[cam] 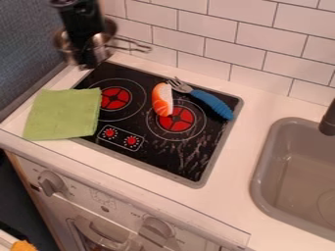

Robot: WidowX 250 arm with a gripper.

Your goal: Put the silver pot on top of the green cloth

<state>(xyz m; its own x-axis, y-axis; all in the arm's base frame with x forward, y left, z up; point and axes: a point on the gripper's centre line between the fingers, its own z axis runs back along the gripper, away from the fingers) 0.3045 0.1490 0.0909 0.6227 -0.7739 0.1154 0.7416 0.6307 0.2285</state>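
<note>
Pot (64,45), the silver one, hangs in the grasp of the gripper (92,62), up by the counter's (237,142) back left corner. Near the front left corner, the green cloth (62,115) lies flat, its right side lapping onto the stovetop (154,158), where an orange-and-white toy (160,100) sits beside a blue-handled fork (210,102).

Pretty bright, fairly even light on the surface (226,179) and tiled wall (206,25), tbh. The stove top (175,159) has pale streaky reflections toward its lower right, and the metal pot (66,45) catches some shiny highlights. Way dimmer at lower left, below the surface. Soft shading inside the sink (284,164). Can't tell where the light's coming from.
</note>
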